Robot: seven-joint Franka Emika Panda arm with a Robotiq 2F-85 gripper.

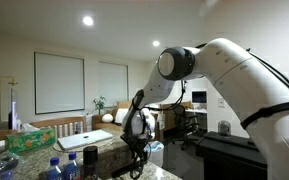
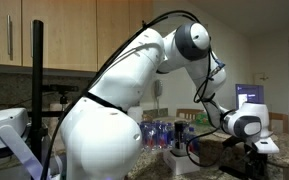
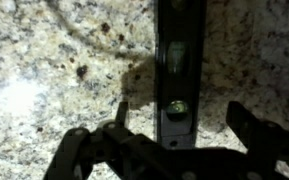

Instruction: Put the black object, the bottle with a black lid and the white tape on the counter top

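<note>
Black object [image 3: 179, 60]: lying flat on speckled granite tabletop [image 3: 44, 60], wrist view | end effector [image 3: 178, 108]: spread wide, straddling block's near end, fingers [image 3: 246, 125] clear of both sides, gripping nothing.

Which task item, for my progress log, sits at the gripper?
The black object: alone in the wrist view, on the counter top between the gripper's open fingers.

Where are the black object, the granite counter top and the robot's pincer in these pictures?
black object [image 3: 180, 55]: wrist view, middle of its long body.
counter top [image 3: 54, 60]: wrist view, bare speckled granite left of the object.
pincer [image 3: 178, 108]: wrist view, midway between its two fingertips.
</note>
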